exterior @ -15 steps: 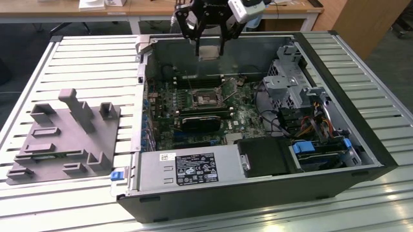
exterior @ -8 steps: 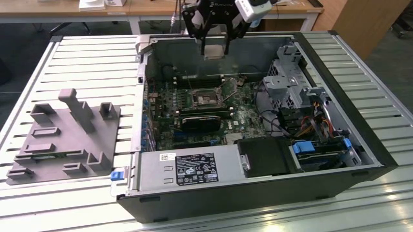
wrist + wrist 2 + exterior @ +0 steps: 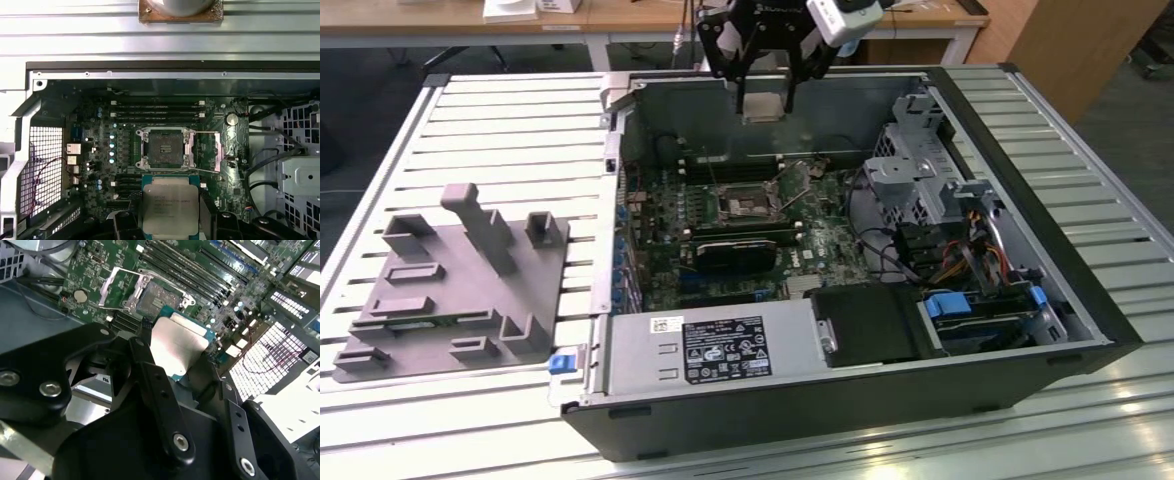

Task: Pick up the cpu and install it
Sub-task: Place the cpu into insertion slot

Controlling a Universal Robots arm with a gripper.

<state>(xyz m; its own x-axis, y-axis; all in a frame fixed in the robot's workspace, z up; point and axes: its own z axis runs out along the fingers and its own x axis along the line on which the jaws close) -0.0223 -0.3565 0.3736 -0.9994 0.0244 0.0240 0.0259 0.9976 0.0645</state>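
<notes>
Currently my gripper (image 3: 765,100) is clamped on the cpu (image 3: 765,108). Its black fingers (image 3: 150,370) are closed only as far as the chip's width and press on two opposite edges. The cpu is off every surface and lies flat between the fingers. In both wrist views I can see its pale silver top, with a thin teal border showing around it.

In the exterior view the cpu hangs up high, over the far wall of the case (image 3: 1067,290), which lies open on its side. It touches nothing but the fingers.

Below it, in the first wrist view, the socket (image 3: 165,148) is just beyond the chip's leading edge. It is uncovered, and its dark contact field is bare. The metal plate (image 3: 220,150) is swung open to one side of it. The cpu is well clear of the socket and not seated.

Around the socket lies the green board (image 3: 100,165), with the long memory slots (image 3: 157,109) on the socket's other side from the chip. A grey power supply (image 3: 707,350) sits along the case's near wall.

The case takes up the middle of the slatted metal table (image 3: 494,110) and reaches toward its edge on the exterior view's right. The grey fixture (image 3: 454,285) stands apart from the case, near the table's edge on the exterior view's left.
</notes>
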